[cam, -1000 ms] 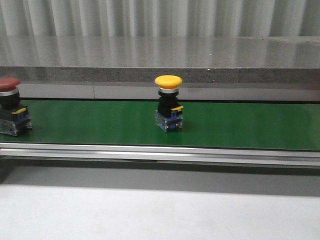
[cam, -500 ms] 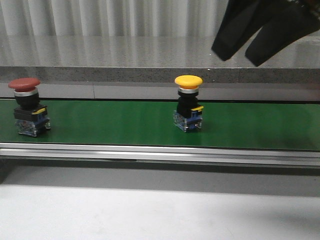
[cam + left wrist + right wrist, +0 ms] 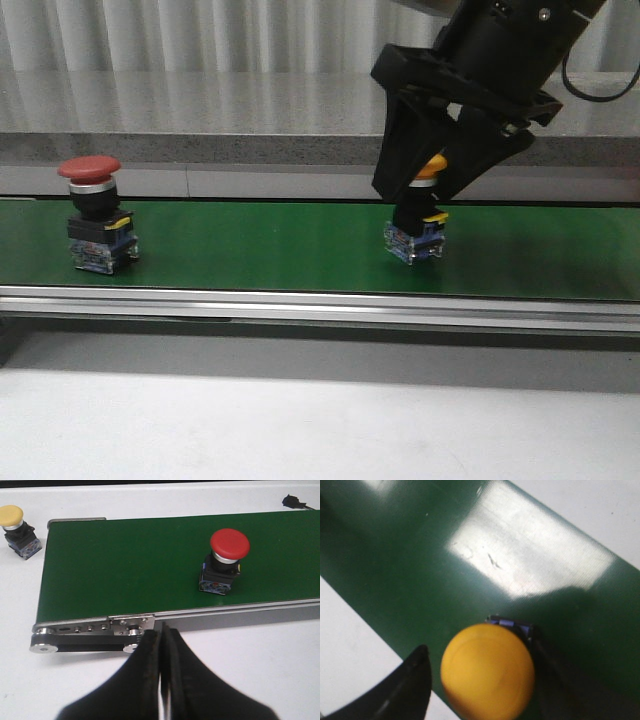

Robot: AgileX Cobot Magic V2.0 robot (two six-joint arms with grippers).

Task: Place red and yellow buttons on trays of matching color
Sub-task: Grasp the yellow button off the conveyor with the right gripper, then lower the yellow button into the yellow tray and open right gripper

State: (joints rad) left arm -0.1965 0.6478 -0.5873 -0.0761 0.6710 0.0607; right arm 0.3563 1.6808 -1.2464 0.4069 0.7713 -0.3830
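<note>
Here we have our right gripper spread wide around the yellow mushroom-head push button, which stands upright on the green conveyor belt right of centre in the front view. The black fingers straddle the yellow cap without yet pinching it; in the right wrist view the cap sits low in the frame with a finger on each side and a gap showing to the left one.

To do this grasp well, we judge we should keep the cap centred between the fingers, come lower so the pads meet the black body under the cap, and close evenly so the button does not tip.

The red mushroom-head push button stands at the left of the belt. Our left gripper, at the bottom of its wrist view, is pressed together and holds nothing. A second yellow-capped button rests off the belt, upper left there. No trays are visible.
</note>
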